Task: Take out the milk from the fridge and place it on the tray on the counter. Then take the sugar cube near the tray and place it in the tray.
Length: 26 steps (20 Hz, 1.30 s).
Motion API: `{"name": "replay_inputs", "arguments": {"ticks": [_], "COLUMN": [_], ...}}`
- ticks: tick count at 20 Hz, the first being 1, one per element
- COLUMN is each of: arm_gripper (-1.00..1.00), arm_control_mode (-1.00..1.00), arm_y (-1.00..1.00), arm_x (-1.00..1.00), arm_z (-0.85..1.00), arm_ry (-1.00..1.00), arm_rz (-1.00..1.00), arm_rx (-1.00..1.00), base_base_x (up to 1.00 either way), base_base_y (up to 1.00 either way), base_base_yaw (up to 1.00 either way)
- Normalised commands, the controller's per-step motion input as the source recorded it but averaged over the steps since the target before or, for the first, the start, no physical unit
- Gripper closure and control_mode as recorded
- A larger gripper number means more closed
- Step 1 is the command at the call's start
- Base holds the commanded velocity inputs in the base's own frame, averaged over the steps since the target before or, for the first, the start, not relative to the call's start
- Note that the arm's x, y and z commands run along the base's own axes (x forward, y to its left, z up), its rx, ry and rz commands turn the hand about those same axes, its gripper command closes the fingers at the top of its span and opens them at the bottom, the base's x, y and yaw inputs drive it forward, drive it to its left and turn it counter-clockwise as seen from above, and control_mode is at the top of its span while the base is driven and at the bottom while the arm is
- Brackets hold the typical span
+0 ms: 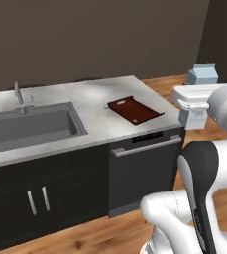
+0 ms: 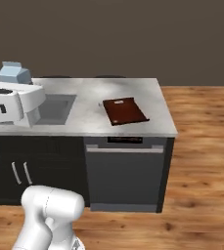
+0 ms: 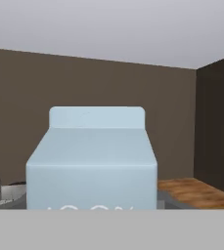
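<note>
- One milk [image 1: 202,74], pale blue with gabled top, upright above the white hand, in the air beside the table's right end in the left base view.
- Seen close from the hand camera, carton [image 3: 92,158] square in front, upright.
- Held by the fingers, it seems; fingers themselves hidden behind hand and carton, so cannot tell how wide.
- One tray [image 1: 135,110], dark reddish-brown, flat on the table [image 1: 95,101] near its right end, nothing in it.
- No certain sight of a sugar cube; too small to tell.
- One steel sink [image 1: 26,126] set into the table, with one faucet [image 1: 19,94] behind it.
- Dark cabinets [image 1: 35,193] and a dishwasher front [image 2: 125,173] below; wooden floor [image 2: 201,146]; brown wall [image 2: 113,34] behind.
</note>
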Motion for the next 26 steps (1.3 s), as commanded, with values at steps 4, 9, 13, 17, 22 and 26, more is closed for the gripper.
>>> {"name": "replay_inputs", "arguments": {"ticks": [4,9,13,17,22,26], "arm_gripper": [1.0,1.0,1.0,1.0,1.0,1.0], "arm_control_mode": [1.0,1.0,1.0,1.0,1.0,1.0], "arm_y": [0.0,0.0,0.0,0.0,0.0,0.0], "arm_x": [0.0,0.0,0.0,0.0,0.0,0.0], "arm_z": [0.0,0.0,0.0,0.0,0.0,0.0], "arm_ry": [0.0,0.0,0.0,0.0,0.0,0.0], "arm_rz": [0.0,0.0,0.0,0.0,0.0,0.0], "arm_rx": [0.0,0.0,0.0,0.0,0.0,0.0], "base_base_x": [0.07,0.15,0.73,0.78,0.78,0.39], "base_base_y": [-1.0,-1.0,-0.65,-0.21,-0.09,-0.35], "base_base_yaw": [0.27,0.32,0.33,0.14,0.12,0.05]}}
